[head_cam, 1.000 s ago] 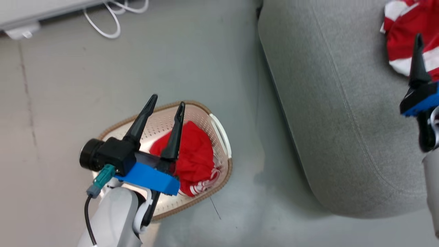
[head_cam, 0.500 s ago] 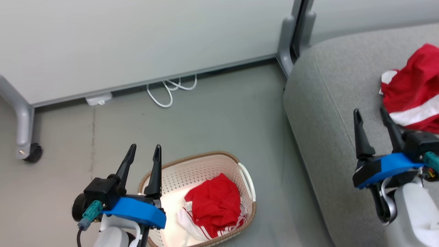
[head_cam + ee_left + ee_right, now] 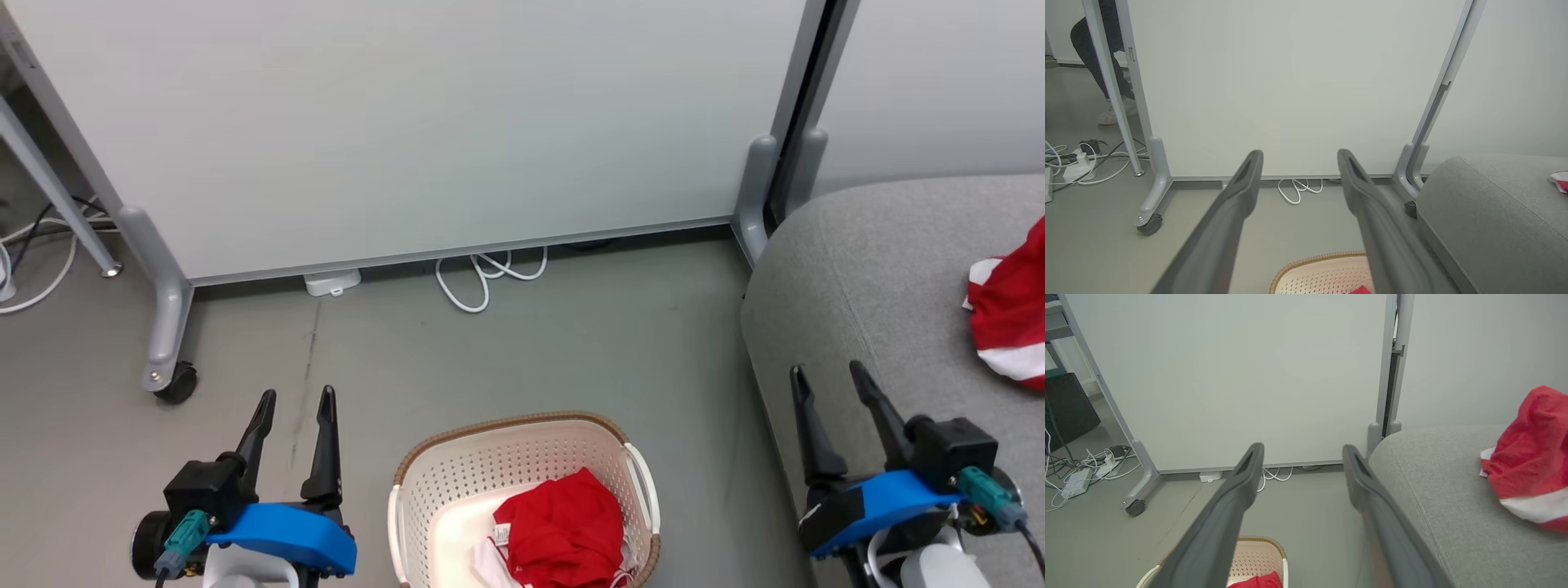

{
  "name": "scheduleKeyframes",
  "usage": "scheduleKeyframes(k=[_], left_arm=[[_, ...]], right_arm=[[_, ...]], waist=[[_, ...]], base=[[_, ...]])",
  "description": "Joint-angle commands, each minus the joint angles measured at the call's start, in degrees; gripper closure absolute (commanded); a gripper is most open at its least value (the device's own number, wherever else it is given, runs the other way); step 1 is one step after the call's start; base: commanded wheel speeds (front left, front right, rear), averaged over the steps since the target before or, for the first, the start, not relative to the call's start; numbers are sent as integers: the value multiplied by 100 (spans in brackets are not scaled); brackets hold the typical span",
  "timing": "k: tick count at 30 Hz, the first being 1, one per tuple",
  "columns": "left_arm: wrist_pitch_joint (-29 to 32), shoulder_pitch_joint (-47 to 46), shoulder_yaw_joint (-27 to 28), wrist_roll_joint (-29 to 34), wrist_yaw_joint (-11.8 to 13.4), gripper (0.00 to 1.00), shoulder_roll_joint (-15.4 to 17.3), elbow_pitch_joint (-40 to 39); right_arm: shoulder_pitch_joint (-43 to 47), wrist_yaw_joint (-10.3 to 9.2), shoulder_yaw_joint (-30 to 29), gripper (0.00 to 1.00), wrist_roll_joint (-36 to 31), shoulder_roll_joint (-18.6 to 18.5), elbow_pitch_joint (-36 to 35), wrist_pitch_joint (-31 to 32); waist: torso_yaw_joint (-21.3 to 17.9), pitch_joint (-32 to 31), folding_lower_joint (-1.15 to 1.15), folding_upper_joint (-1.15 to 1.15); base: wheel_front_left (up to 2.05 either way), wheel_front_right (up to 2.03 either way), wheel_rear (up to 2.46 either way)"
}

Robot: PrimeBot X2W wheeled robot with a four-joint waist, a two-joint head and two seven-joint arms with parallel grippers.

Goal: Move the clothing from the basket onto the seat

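Note:
A red garment [image 3: 563, 535] of the clothing lies bunched in the cream basket [image 3: 457, 465] on the floor at bottom centre, white trim showing at its lower left. Another red piece with white stripes [image 3: 1011, 318] lies on the grey seat [image 3: 865, 278] at the right edge; the right wrist view shows this piece [image 3: 1531, 465] too. My left gripper [image 3: 295, 398] hangs open and empty left of the basket, above the floor. My right gripper [image 3: 827, 372] stands open and empty over the seat's near left part. Each wrist view shows the basket's rim [image 3: 1310, 261] [image 3: 1257, 543] low between the fingers.
A white partition panel [image 3: 408, 122] on grey wheeled feet [image 3: 167, 376] stands behind the basket. A white cable loop [image 3: 486, 278] and an adapter [image 3: 332, 282] lie at its foot. More cables and a power strip [image 3: 1073, 169] lie far left; a person's leg [image 3: 1090, 45] shows behind the panel.
The head camera has tilted up and back, so the panel came into sight. Both grippers drew back toward the bottom corners, the left one away from over the basket. Both stayed open.

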Motion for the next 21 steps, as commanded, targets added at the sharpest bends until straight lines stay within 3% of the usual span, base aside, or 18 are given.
scheduleKeyframes(k=[1,21], left_arm=[[-29,54,9,6,-13,0,42,48],[-29,70,-37,-30,-14,0,49,180]], right_arm=[[167,1,33,0,-7,54,-48,26],[413,1,197,0,69,165,-248,204]], waist=[[64,-58,2,-1],[54,-42,2,-1]], base=[[0,0,0],[0,0,0]])
